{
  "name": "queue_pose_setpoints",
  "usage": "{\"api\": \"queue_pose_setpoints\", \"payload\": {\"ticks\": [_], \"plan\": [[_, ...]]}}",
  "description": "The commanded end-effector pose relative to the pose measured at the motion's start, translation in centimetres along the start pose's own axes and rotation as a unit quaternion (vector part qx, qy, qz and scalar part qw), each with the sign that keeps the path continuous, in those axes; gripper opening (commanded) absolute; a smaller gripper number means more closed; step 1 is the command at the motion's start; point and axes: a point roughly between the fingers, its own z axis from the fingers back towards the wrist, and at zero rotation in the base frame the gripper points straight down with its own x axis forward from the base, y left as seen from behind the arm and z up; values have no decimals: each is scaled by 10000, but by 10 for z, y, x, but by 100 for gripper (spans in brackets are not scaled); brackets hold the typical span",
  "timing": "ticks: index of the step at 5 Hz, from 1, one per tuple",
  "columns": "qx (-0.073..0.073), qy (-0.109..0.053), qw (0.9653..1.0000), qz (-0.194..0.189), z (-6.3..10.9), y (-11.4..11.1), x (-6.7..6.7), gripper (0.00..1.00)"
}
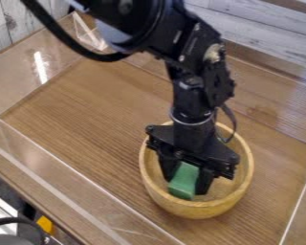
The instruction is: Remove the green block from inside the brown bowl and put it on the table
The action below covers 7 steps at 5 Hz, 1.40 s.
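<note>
One green block [184, 181] sits between the black fingers [171, 165], which stand narrow around it; whether they grip it is hard to tell. Around both is the brown bowl [202, 207], on the table [89, 113] near its clear-walled front edge.

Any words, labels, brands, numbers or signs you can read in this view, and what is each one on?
No readable text.
The green block: no lettering visible.
The brown bowl: no label or mark visible on what shows.
The table: wood grain only, no writing I can make out.
The black arm: small light specks, too small and blurred to tell whether any is lettering.
</note>
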Motion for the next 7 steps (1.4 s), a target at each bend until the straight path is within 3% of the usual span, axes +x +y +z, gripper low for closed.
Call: {"api": "queue_pose_setpoints", "payload": {"ticks": [1,2,5,6,7], "plan": [[-43,-137,9999,-70,5,-9,8,0],[-32,-126,9998,-125,3,-18,11,0],[-58,-65,9957,-919,7,-6,13,0],[-59,-72,9971,-749,12,-8,11,0],[-52,-99,9995,-295,12,-13,15,0]]}}
